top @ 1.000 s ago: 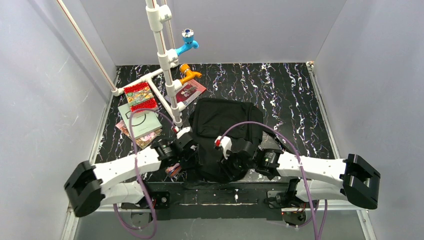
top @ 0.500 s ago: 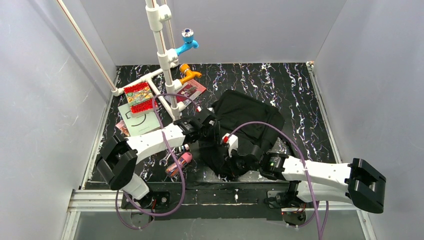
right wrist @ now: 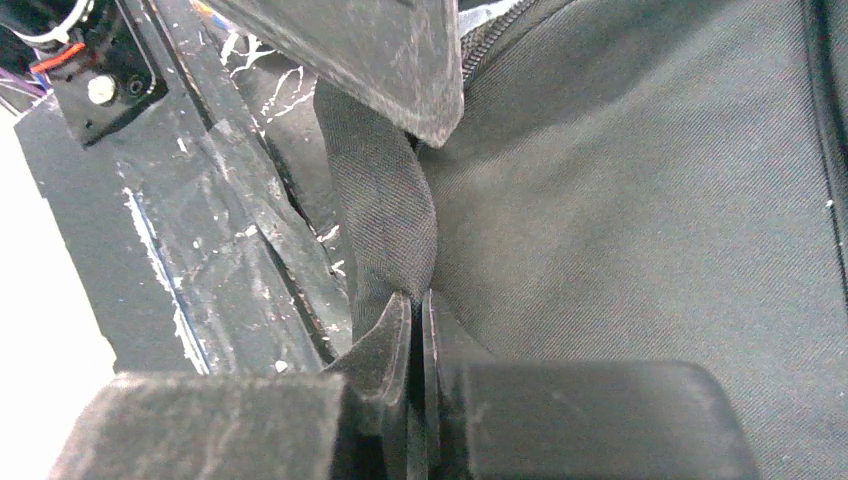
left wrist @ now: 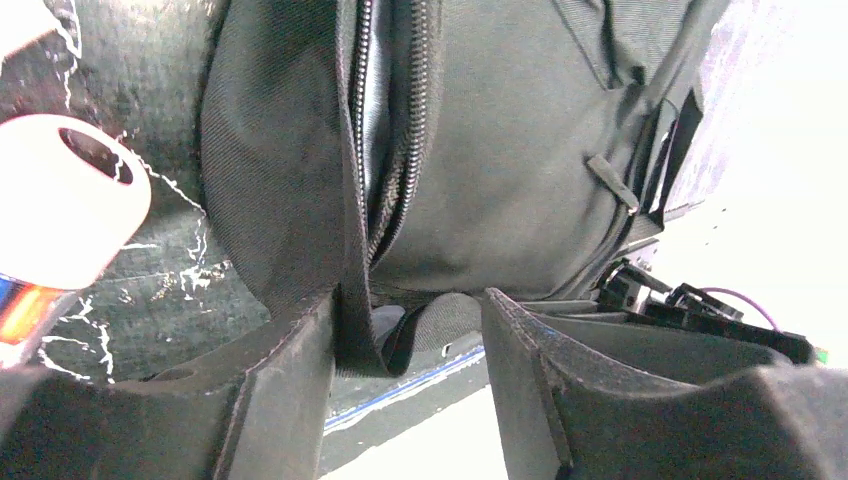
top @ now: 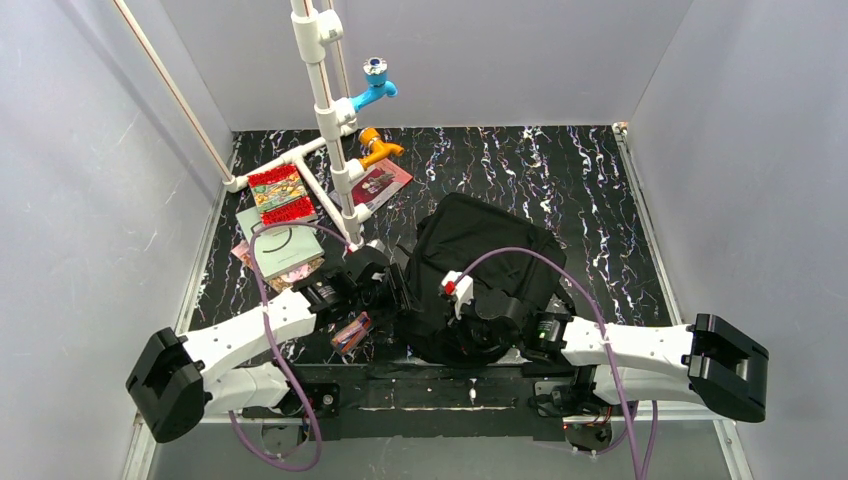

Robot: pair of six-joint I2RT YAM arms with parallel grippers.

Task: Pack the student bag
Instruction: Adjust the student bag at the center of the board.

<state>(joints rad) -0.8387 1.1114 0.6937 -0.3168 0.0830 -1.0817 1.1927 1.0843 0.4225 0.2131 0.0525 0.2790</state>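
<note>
Backpack [top: 480, 265] lay on the dark marbled worktop [top: 600, 190], near its front edge between both arms. Right tool [right wrist: 418, 330] was pinched together on a fold of the bag's black fabric. Left tool [left wrist: 405, 330] stood apart, straddling the bag's fabric edge beside the open zipper [left wrist: 395, 150].

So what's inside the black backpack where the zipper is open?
The student bag has its zipper parted, showing only a thin strip of greyish lining. Deeper inside is hidden by fabric, so I can't tell whether anything is packed.
</note>
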